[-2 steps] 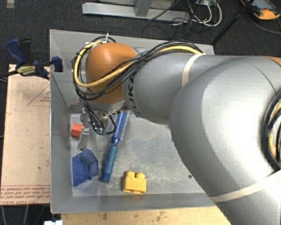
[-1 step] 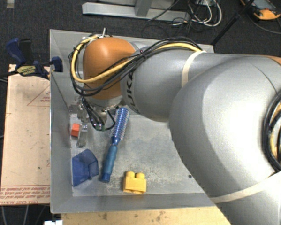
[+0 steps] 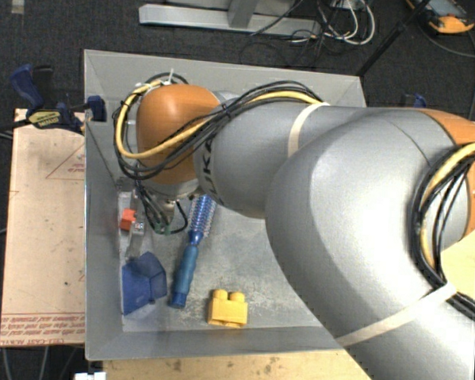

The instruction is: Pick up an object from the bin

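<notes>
the grey metal bin [image 3: 96, 313] holds only a few loose things, all gathered toward its left side and near edge. close along the left wall the claw [image 3: 143, 220] is low inside the bin, under the wrist's orange cover [image 3: 173, 130], which hides most of it; whether it is open or closed i cannot tell, and nothing can be made out in its grip. a small orange-red piece [image 3: 127, 219] sits right beside it, and i cannot tell if that is a robot part or a loose thing.

just nearer the near-left corner lies a blue angular block [image 3: 142, 282], close to the claw, though whether they touch is unclear. to its right a blue brush [image 3: 188, 258] lies lengthwise, bristle head up by the wrist and handle pointing at the near edge, its handle end just beside the block. further right, near the near edge, a yellow toy brick [image 3: 227, 308] stands alone, well apart from the claw.

the arm [image 3: 324, 206] crosses from the right, probably bent down steeply so the claw can reach the crowded left wall. the likeliest pick, by nearness, is the block or the brush.
</notes>
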Controlling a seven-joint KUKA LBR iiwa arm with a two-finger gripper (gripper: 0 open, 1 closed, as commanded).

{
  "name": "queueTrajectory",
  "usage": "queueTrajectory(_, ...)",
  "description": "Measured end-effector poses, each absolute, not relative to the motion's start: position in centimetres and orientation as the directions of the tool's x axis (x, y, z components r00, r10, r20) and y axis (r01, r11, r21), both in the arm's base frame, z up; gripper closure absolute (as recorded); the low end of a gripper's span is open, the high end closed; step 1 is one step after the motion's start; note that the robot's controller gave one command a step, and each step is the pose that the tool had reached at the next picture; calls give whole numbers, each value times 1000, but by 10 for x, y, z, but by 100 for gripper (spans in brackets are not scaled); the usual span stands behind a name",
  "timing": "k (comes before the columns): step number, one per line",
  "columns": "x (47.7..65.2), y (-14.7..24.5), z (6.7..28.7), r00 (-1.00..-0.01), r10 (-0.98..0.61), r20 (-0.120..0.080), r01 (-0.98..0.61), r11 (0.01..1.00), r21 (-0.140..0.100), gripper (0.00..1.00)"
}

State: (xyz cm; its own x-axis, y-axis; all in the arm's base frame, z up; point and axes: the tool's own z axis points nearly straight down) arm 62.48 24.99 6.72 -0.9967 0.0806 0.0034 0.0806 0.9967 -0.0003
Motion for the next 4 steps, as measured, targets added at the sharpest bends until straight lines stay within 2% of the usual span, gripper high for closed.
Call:
queueTrajectory(1, 625, 250, 67, -997, 81, 3, 81, 997, 1, 0)
queueTrajectory(2, 625, 250, 67, -997, 82, 3, 82, 997, 2, 100)
queueTrajectory(3, 627, 250, 100, -997, 82, -5, 82, 997, 4, 100)
queueTrajectory(4, 628, 250, 104, -997, 83, -3, 83, 997, 3, 100)
